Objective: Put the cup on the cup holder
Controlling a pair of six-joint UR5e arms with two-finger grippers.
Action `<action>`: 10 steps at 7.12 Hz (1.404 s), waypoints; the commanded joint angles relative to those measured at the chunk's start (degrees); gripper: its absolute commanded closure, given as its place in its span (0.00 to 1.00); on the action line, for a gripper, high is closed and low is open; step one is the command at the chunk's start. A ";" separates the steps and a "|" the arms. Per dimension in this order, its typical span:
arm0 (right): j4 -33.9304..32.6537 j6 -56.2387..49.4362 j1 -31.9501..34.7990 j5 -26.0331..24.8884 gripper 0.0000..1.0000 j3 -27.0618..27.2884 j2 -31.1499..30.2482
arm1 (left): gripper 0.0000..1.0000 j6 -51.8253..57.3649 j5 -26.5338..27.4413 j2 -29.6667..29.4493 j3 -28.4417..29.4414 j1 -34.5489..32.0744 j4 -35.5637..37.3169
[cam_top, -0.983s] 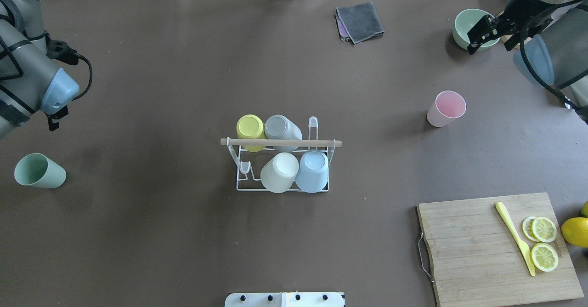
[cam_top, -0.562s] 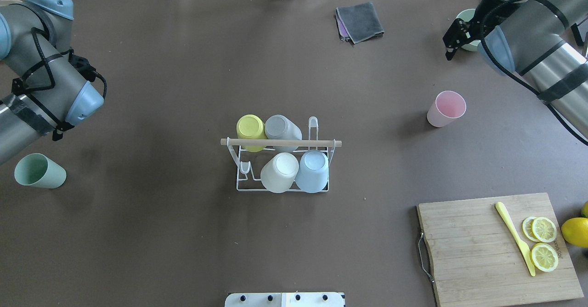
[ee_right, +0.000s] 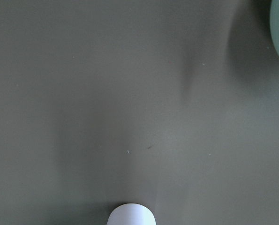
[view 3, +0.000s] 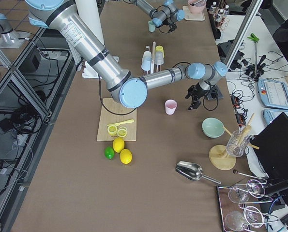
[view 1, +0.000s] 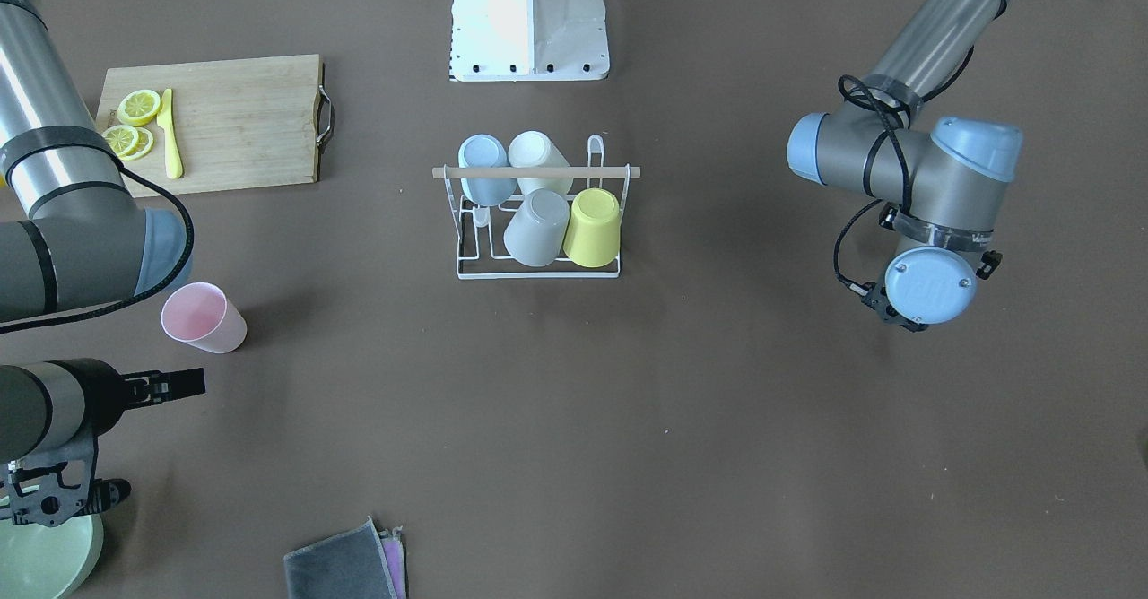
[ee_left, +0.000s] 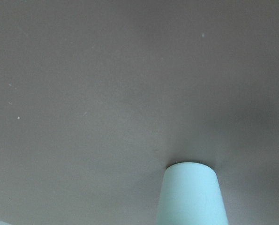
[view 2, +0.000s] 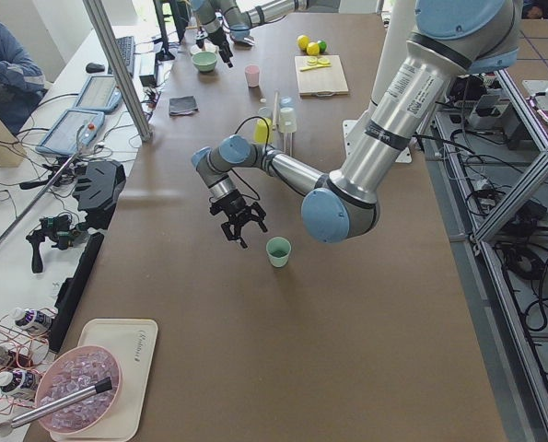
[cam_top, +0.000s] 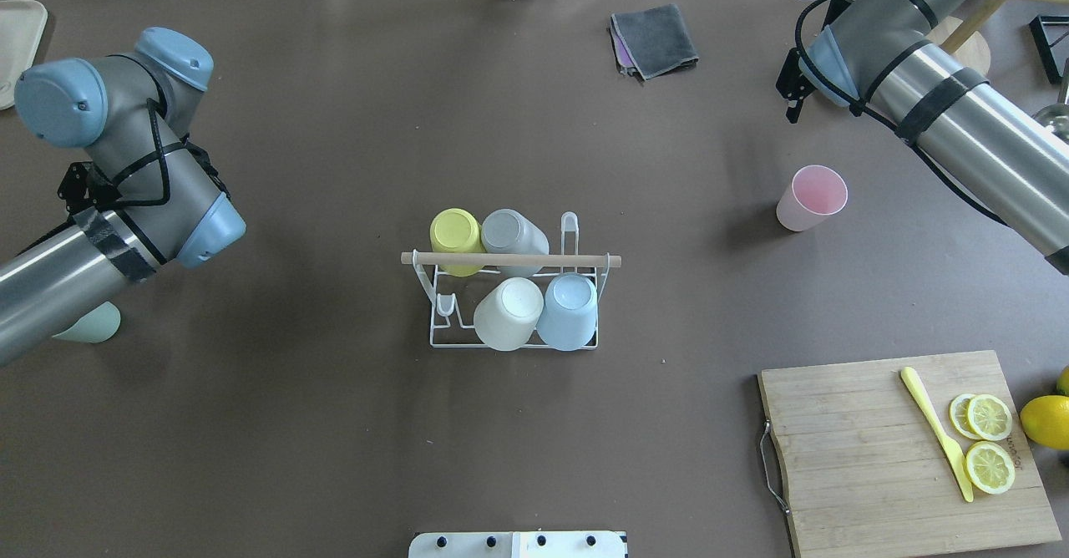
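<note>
The white wire cup holder (cam_top: 440,337) with its wooden rod (cam_top: 509,259) stands mid-table and carries several upturned cups. A pink cup (cam_top: 810,197) stands upright to its right, and the same pink cup (view 1: 202,316) shows in the front view. A green cup (view 2: 278,250) stands at the table's left, and in the overhead view this green cup (cam_top: 92,326) is mostly under my left arm. My left gripper (view 2: 239,226) hangs just beside it; its jaws are open. My right gripper (view 1: 193,382) hovers near the pink cup, seen side-on, open.
A wooden cutting board (cam_top: 877,458) with lemon slices and a yellow knife (cam_top: 935,433) lies at the near right, with a whole lemon (cam_top: 1044,420) beside it. A folded grey cloth (cam_top: 656,40) lies at the far edge. A green bowl (view 3: 213,127) sits beyond the pink cup.
My left arm has swung inward over the table and now covers most of the green cup. My right arm has swung left and now hides the green bowl. No cup has moved.
</note>
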 commanded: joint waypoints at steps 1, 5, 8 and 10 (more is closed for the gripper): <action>-0.13 -10.28 0.02 0.20 0.00 -7.97 4.23 | 0.02 2.74 0.92 -1.05 1.44 1.34 4.61; -1.01 -16.89 0.19 6.34 0.00 -24.98 11.51 | 0.02 6.98 0.65 -2.55 6.71 1.44 4.90; -2.95 -18.06 -0.85 6.61 0.00 -31.70 14.17 | 0.02 9.63 1.09 -4.14 11.46 1.70 4.81; -3.12 -17.88 -3.49 6.00 0.00 -32.60 15.84 | 0.02 9.62 1.18 -4.14 12.61 2.31 5.08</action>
